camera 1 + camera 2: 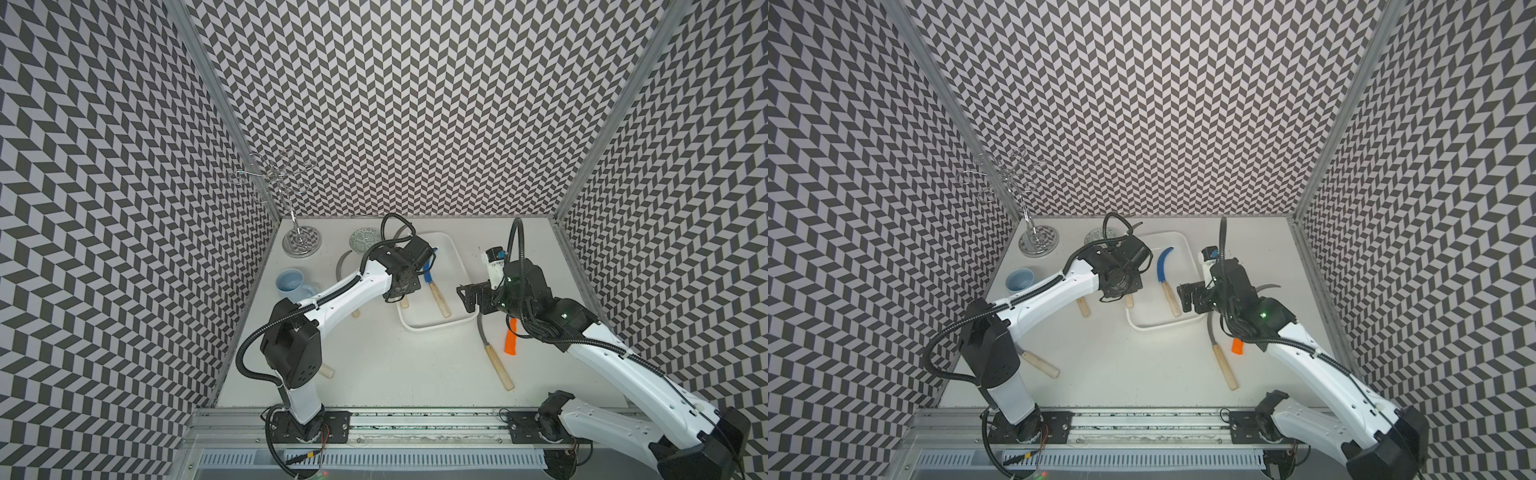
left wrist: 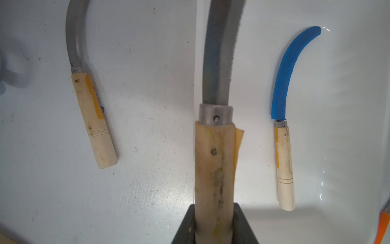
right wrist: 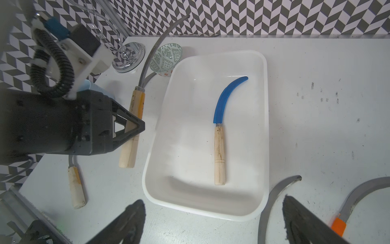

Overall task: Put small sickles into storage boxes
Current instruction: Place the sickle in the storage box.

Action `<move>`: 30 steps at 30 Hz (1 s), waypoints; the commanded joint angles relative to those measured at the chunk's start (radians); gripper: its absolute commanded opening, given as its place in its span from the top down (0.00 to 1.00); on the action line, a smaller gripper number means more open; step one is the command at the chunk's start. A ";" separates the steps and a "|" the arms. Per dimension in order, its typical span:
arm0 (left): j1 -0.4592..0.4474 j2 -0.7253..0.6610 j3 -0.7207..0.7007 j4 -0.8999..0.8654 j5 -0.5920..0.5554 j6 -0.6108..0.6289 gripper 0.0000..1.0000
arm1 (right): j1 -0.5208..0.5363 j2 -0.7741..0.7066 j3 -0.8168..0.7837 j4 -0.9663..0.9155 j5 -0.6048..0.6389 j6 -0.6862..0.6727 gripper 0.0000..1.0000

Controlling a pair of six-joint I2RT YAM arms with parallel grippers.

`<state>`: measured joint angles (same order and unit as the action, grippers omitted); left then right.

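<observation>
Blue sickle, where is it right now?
The blue-bladed sickle with a pale wooden handle lies flat inside the white shallow plastic tray, toward its right side; in both top views the tray sits mid-table between the two arms.

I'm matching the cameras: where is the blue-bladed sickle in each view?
In a top view: blue-bladed sickle in the white tray, blade partly behind the left arm.
In a top view: in the tray, fully visible.
Left wrist: in the tray beside the held grey-bladed sickle, at.
Right wrist: on the tray floor, unobstructed.
Shared landmark: the white tray.
</observation>
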<state>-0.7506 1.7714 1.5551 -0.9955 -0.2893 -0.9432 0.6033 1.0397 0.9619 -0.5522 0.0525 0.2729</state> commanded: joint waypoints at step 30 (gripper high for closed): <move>0.011 0.180 0.095 0.127 0.099 0.080 0.90 | -0.041 -0.036 -0.038 0.040 0.079 0.030 0.00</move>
<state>-0.7410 1.9503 1.6516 -0.9031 -0.1864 -0.8635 0.5697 1.0245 0.9329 -0.5522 0.1230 0.2970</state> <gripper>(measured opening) 0.268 0.998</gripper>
